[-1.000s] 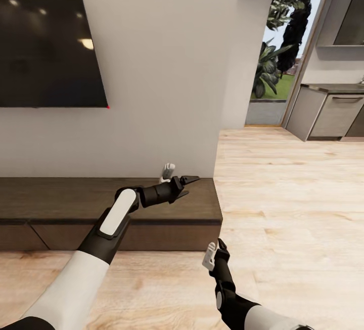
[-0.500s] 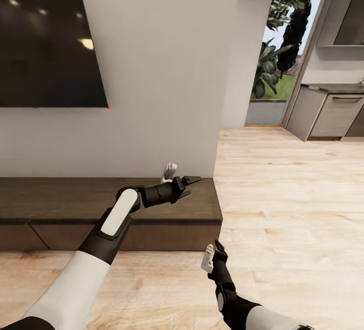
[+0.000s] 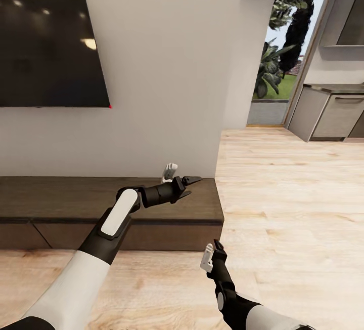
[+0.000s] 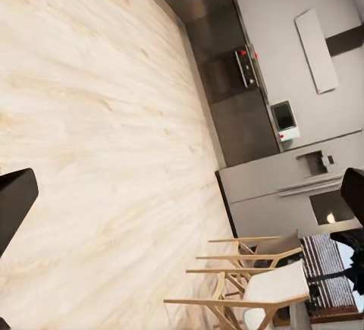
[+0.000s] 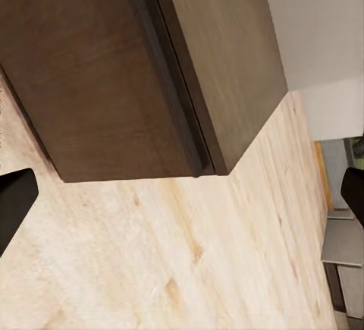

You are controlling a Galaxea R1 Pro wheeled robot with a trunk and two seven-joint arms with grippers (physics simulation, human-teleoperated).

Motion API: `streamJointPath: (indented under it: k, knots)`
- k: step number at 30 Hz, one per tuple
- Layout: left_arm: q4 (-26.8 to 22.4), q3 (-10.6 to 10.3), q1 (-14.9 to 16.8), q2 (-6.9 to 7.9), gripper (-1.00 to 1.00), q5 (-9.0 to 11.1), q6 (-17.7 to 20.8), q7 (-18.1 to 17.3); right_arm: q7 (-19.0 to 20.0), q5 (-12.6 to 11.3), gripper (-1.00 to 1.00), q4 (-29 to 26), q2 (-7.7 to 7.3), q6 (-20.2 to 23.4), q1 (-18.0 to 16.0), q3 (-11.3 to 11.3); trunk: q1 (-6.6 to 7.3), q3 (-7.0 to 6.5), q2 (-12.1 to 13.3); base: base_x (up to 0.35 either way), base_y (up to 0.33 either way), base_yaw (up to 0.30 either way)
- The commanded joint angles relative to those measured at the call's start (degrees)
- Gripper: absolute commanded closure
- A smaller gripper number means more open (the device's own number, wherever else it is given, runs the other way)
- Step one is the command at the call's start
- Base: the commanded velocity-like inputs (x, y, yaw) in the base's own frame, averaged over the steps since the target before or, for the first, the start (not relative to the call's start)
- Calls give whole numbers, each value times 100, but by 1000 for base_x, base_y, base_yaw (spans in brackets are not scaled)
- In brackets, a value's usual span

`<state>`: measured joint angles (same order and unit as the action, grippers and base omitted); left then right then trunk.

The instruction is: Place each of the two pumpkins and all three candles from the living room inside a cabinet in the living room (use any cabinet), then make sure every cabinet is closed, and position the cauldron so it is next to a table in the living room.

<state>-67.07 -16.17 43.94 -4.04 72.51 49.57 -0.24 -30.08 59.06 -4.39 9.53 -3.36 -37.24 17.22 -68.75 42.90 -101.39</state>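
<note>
A long, low dark-brown cabinet (image 3: 76, 203) stands on the pale wood floor (image 3: 293, 208) against the white wall, its drawer fronts flush and shut. Its top is a flat, dark plank surface running to a square right-hand end. The right wrist view shows that end corner (image 5: 205, 163) meeting the floor. Farther off, light wooden chairs (image 4: 250, 284) stand on the same floor.
</note>
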Motion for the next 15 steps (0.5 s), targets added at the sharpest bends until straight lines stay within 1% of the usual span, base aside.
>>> streamJointPath:
  k: [1,4,6,9,15]
  knots:
    - [0,0,0,0,-100,0,0,-1,-2,0,-100,0,5,4,0,1,0,0,0,0,0,211]
    - [1,0,0,0,-100,0,0,1,-6,0,-100,0,12,10,5,1,0,0,0,0,0,248]
    - [1,0,0,0,-100,0,0,-1,-6,0,-100,0,13,9,4,1,0,0,0,0,0,150]
    - [1,0,0,0,-100,0,0,-2,-7,0,-100,0,13,4,3,1,0,0,0,0,0,66]
    - [1,0,0,0,-100,1,0,-2,-7,0,-100,0,13,2,2,1,0,0,0,0,0,13]
